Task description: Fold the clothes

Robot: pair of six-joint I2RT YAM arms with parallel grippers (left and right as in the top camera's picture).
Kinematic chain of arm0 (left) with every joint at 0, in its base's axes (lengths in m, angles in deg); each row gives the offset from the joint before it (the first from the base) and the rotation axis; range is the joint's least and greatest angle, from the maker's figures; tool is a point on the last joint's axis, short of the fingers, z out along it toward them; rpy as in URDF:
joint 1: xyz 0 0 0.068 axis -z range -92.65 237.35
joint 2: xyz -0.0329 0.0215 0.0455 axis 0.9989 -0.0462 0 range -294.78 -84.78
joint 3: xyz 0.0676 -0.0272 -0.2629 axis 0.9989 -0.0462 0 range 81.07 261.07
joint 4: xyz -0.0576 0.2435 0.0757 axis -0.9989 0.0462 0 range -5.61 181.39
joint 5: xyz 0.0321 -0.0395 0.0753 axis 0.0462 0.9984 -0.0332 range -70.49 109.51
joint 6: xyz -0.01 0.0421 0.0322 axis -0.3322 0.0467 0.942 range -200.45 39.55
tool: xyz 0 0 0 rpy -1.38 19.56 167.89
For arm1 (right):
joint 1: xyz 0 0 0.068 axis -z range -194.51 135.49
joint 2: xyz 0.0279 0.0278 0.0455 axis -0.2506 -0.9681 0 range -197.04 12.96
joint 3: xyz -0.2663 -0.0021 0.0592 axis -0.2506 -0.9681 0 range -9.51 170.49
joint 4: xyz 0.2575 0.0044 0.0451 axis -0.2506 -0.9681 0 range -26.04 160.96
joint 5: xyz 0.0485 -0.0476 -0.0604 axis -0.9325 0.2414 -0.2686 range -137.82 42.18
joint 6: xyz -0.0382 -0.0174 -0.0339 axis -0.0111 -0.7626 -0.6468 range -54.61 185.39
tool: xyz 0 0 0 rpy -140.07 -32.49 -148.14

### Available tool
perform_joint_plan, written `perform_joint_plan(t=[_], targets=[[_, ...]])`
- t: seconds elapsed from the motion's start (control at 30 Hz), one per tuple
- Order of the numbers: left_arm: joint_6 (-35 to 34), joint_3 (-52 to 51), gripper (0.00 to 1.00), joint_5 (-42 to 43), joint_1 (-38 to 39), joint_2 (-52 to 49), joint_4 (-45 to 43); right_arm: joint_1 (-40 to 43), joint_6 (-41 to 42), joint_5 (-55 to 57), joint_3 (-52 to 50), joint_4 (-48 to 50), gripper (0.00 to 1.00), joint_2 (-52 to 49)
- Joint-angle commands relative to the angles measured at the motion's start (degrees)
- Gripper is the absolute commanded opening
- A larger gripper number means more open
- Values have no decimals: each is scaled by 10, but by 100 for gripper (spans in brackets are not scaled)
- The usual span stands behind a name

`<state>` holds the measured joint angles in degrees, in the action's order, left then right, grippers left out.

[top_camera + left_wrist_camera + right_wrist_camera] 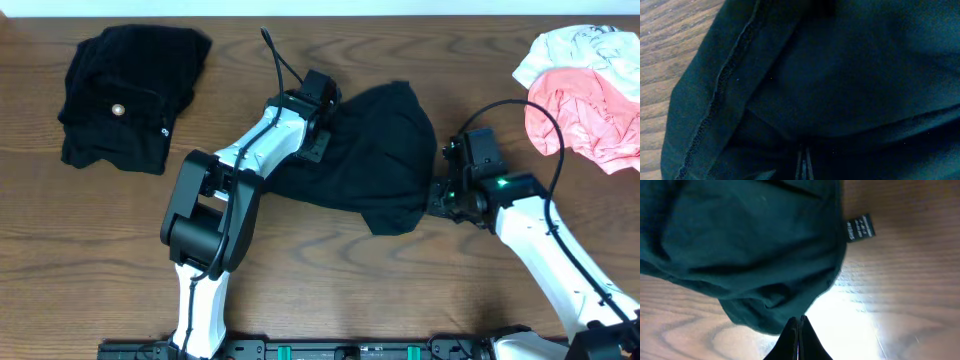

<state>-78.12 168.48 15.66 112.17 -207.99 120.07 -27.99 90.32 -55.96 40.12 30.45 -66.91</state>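
Broadly, the wooden table (90, 250) carries 4 lots of clothing, and the black shirt (385, 150) lies crumpled at its middle, between the 2 arms. A pile of black garments (130, 95) sits well apart at the far left, while a pink garment (590, 115) lies at the far right, touching a white garment (580, 50) that bears faint dark line markings too small to make out. The left gripper (320, 130) sits at the shirt's upper left edge; from its wrist camera its fingers (799, 167) are pressed together with dark cloth and a stitched hem folded all around them, and I cannot tell whether any fabric is caught between. The right gripper (438, 195) sits at the shirt's lower right edge; its fingers (790, 347) are likewise together, their tips hovering above the rounded lower border of the cloth over bare, brightly lit wood. A small black tag (860, 228) hangs off the shirt's edge onto the table in the right wrist view, with pale lettering too blurred to read. A small pale button (118, 110) shows on the black pile.
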Motion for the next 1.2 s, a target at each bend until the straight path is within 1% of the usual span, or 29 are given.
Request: perform_joint_plan(t=[0.0, 0.1, 0.33, 0.63, 0.73, 0.93, 1.07, 1.17], targets=[[-8, -9, 6, -7, 0, 13, 0, -9, -7, 8, -17, 14, 1, -16], [-10, -9, 6, -7, 0, 13, -3, -9, -8, 9, -18, 31, 1, -51], [-10, -9, 6, -7, 0, 13, -6, -9, -8, 9, -18, 107, 1, -126], [-12, -9, 6, -6, 0, 13, -13, -8, -14, 28, -18, 128, 1, -204], [-12, -9, 6, -7, 0, 13, -13, -8, -11, 28, -18, 108, 1, -221], [-12, -9, 6, -7, -1, 13, -14, 4, 37, 48, -18, 13, 1, -223], [-14, -9, 6, -7, -9, 13, -14, 26, 56, 84, -17, -38, 1, -223], [-31, -9, 6, -7, -21, 13, -12, 54, 68, 106, -17, -50, 1, -223]])
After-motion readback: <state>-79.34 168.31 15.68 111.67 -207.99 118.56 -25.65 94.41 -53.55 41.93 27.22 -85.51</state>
